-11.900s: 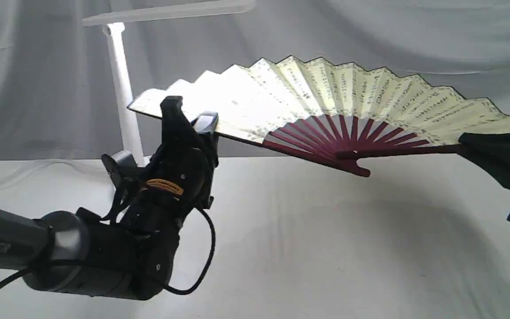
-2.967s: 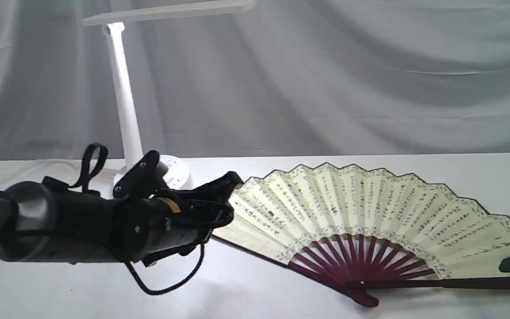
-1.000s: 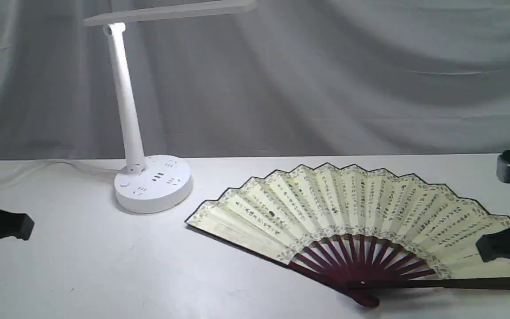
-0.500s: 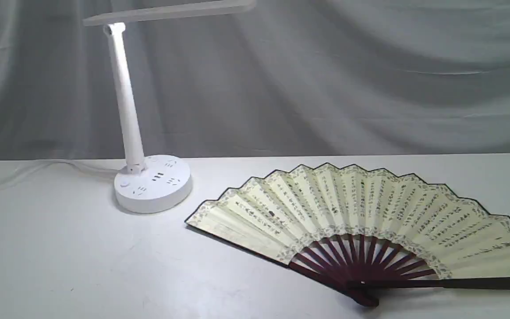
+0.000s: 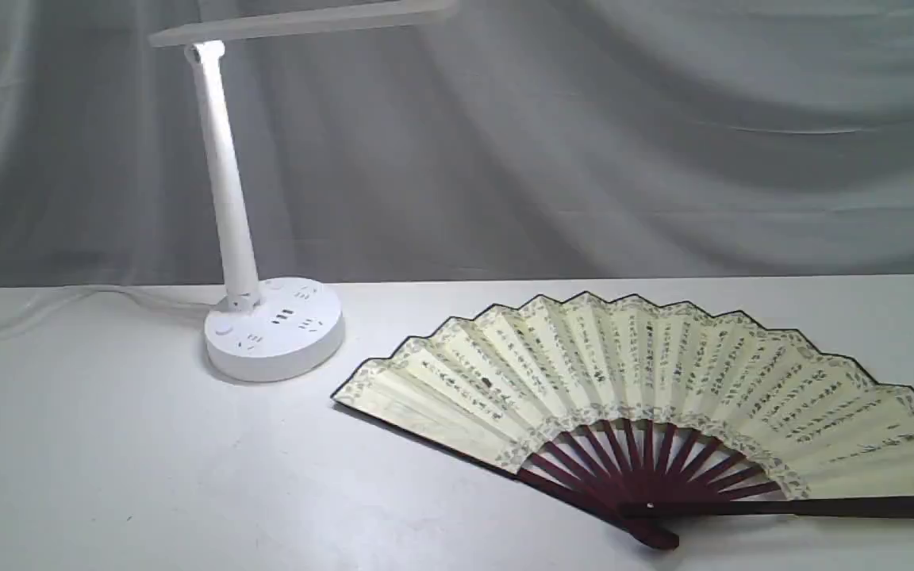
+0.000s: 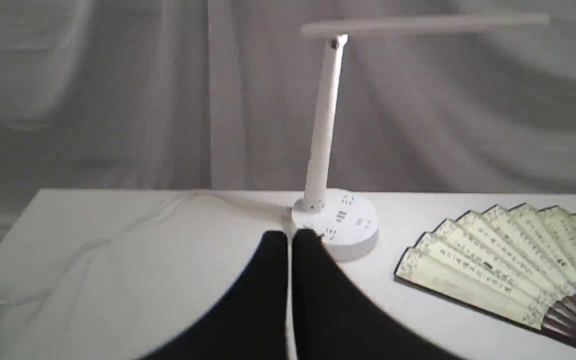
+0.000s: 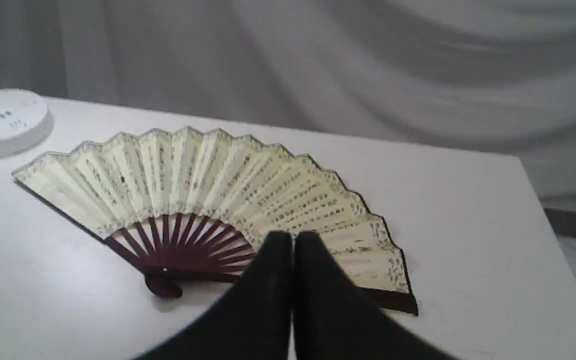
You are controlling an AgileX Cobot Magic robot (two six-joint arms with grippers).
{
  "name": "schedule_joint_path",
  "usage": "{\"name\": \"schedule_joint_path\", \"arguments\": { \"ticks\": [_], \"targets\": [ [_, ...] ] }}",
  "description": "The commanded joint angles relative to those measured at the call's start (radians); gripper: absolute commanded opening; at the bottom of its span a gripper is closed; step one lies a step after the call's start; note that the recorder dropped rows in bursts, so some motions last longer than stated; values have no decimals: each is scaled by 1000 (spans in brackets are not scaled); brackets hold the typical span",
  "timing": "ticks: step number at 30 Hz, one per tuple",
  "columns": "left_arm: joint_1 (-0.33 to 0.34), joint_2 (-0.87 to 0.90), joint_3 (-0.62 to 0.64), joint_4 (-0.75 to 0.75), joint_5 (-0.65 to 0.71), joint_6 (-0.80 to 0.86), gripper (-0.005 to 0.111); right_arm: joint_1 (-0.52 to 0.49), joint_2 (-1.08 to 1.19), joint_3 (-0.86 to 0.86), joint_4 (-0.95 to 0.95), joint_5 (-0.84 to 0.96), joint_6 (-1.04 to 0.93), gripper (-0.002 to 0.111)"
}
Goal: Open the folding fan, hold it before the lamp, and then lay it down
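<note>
White table (image 5: 108, 476): open folding fan (image 5: 647, 365), one guard cropped; left end effector (image 6: 289, 237), right end effector (image 7: 293, 239) closed, empty.

Left claw (image 6: 289, 238) and right claw (image 7: 293, 239): plain black, tapered, possibly fabric-covered.

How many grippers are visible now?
2. The left gripper, shut, shows only in its wrist view, facing the lamp; the right gripper, shut, only in its own, facing the folding fan.
</note>
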Motion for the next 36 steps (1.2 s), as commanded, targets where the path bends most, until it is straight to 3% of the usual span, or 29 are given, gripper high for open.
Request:
{"name": "schedule_joint_path", "arguments": {
  "ticks": [1, 9, 14, 16, 23, 36],
  "targets": [
    [1, -116, 9, -30, 32, 0, 0, 3, -120, -2, -14, 57, 32, 0],
    [1, -349, 9, -28, 64, 0, 0, 3, -331, -2, -26, 124, 44, 0],
    [1, -356, -5, -27, 192, 13, 0, 3, -331, 14, -23, 166, 46, 0],
    [1, -356, 24, -23, 176, 19, 0, 3, -331, 44, -26, 144, 44, 0],
    [1, -356, 206, -23, -34, 26, 0, 3, -331, 246, -26, -121, 22, 0],
    [1, -356, 694, -90, -604, 23, 0, 3, -331, 684, 10, -718, 24, 0]
  ]
}}
